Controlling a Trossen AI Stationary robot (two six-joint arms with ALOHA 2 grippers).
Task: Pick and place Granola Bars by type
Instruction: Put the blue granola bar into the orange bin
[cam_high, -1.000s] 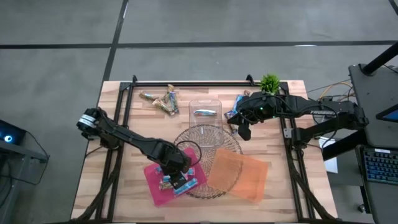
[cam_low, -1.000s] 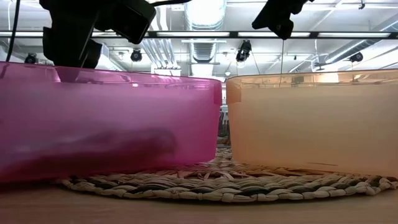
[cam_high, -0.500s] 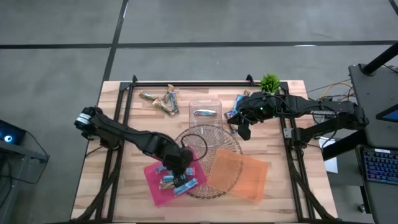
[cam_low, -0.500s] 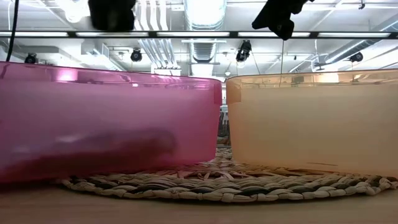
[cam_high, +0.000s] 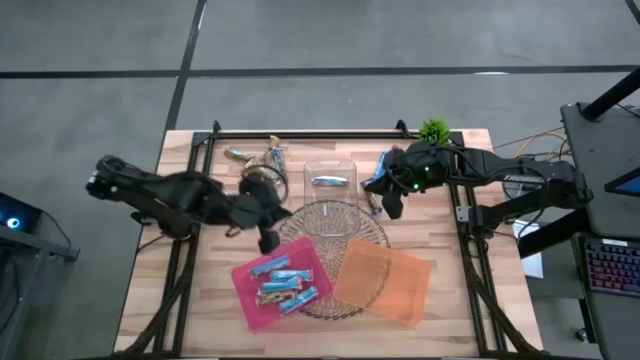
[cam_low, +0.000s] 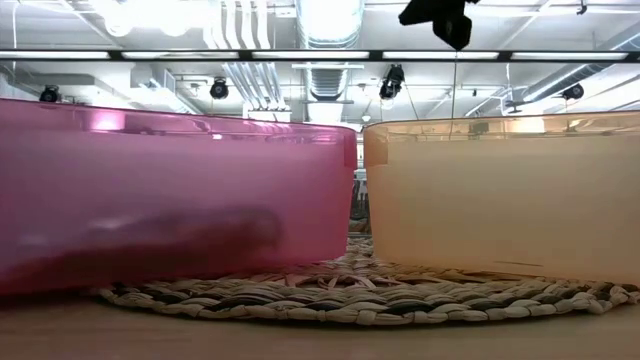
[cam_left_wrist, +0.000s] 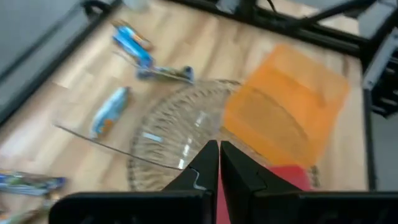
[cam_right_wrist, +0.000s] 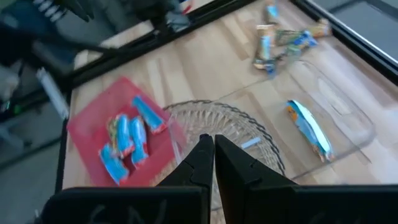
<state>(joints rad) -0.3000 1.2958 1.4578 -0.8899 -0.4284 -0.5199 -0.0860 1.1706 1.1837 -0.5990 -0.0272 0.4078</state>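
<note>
Several light blue granola bars (cam_high: 283, 285) lie in the pink tray (cam_high: 243, 290). The orange tray (cam_high: 385, 280) stands beside it. More bars lie at the far left (cam_high: 248, 156) and at the far right (cam_high: 378, 180) of the table. One silvery bar (cam_high: 328, 181) lies in the clear box (cam_high: 330, 165). My left gripper (cam_high: 268, 240) hangs shut and holds nothing, above the table between the pink tray and the far-left bars. My right gripper (cam_high: 392, 207) hangs shut, also with nothing in it, just right of the clear box.
Both trays rest partly on a round woven mat at the table's middle. A small green plant (cam_high: 433, 132) stands at the far right corner. Black frame rails run along the far edge and both sides.
My left gripper has shut with nothing in it. It has risen out of the pink tray and gone toward the table's far left, out of the low view. The bars stay in the tray. My right gripper has risen a little.
</note>
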